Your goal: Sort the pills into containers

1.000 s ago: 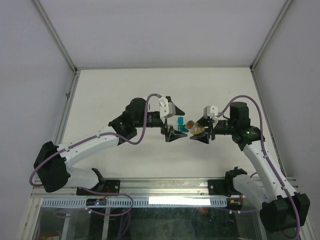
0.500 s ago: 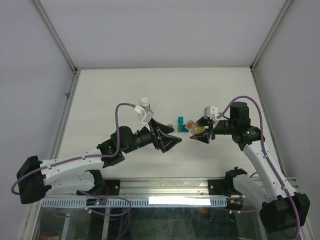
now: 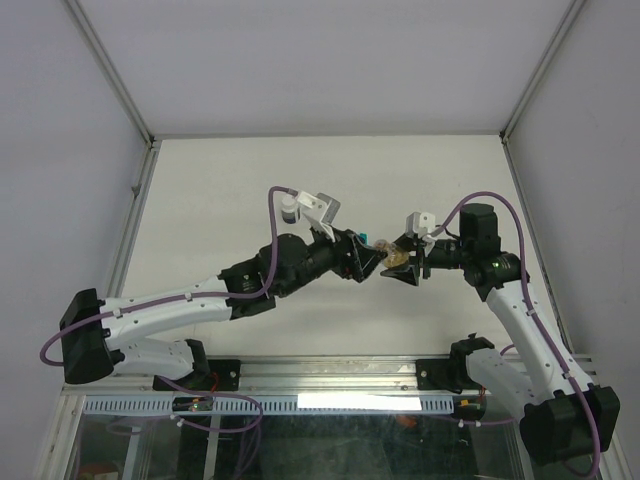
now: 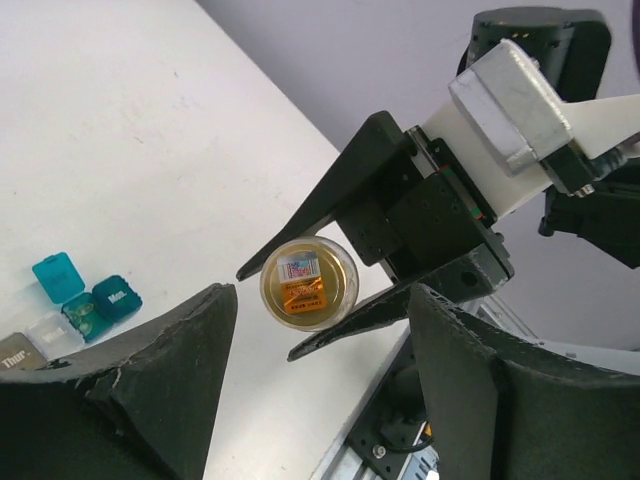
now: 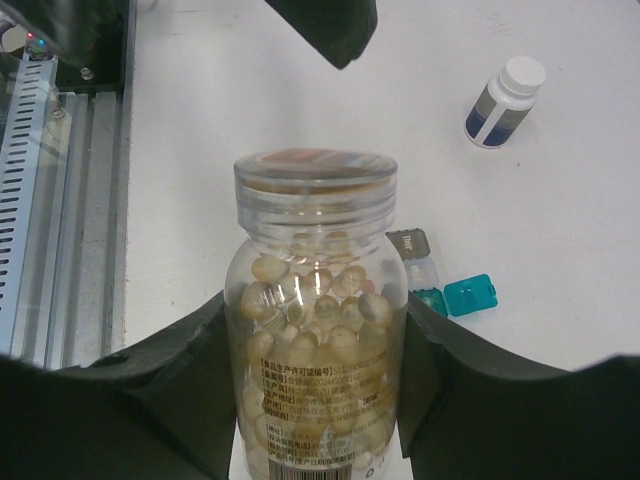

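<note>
Right gripper [image 5: 315,345] clamped on pill bottle [image 5: 315,250]: rigid, slick plastic, probably light. Left gripper [image 4: 322,330] at its 9 o'clock, jaws apart, empty. Best hold: lid [image 4: 309,283] rim.

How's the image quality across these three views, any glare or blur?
Top external: soft, even light, with one bright glare strip on the front rail. Left wrist: its own dark fingers loom soft-edged, while the lid of the pill bottle is sharp. Right wrist: small highlights streak the pill bottle's clear wall, and the white bottle behind it reads clearly.
</note>
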Action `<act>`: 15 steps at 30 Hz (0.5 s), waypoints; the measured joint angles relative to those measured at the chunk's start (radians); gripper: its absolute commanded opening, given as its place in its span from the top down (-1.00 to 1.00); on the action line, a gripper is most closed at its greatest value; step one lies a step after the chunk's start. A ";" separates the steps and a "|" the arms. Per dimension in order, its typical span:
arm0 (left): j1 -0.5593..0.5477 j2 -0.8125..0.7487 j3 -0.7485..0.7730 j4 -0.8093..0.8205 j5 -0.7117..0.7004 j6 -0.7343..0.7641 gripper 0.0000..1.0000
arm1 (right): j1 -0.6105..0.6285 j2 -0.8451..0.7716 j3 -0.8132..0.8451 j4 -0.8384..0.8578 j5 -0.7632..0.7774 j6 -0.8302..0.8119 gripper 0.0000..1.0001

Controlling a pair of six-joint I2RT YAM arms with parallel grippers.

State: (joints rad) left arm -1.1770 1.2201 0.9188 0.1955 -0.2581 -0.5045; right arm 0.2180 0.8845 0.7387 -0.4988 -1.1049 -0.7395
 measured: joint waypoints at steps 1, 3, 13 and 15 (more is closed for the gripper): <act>-0.001 0.015 0.016 -0.018 -0.002 0.000 -0.35 | 0.001 0.000 0.000 0.000 0.002 0.000 1.00; -0.003 0.040 0.044 -0.040 -0.002 0.000 -0.31 | 0.003 0.002 0.000 0.000 0.008 0.000 1.00; -0.009 0.128 0.145 -0.121 -0.003 0.025 -0.10 | 0.003 0.008 0.001 -0.003 0.032 0.000 1.00; -0.009 0.131 0.155 -0.133 -0.003 0.026 -0.08 | 0.003 0.008 0.002 -0.003 0.032 0.000 1.00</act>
State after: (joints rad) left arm -1.1858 1.3514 1.0737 0.0624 -0.2611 -0.4782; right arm 0.2214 0.8925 0.7403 -0.5022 -1.0725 -0.7391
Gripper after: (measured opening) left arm 0.554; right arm 0.547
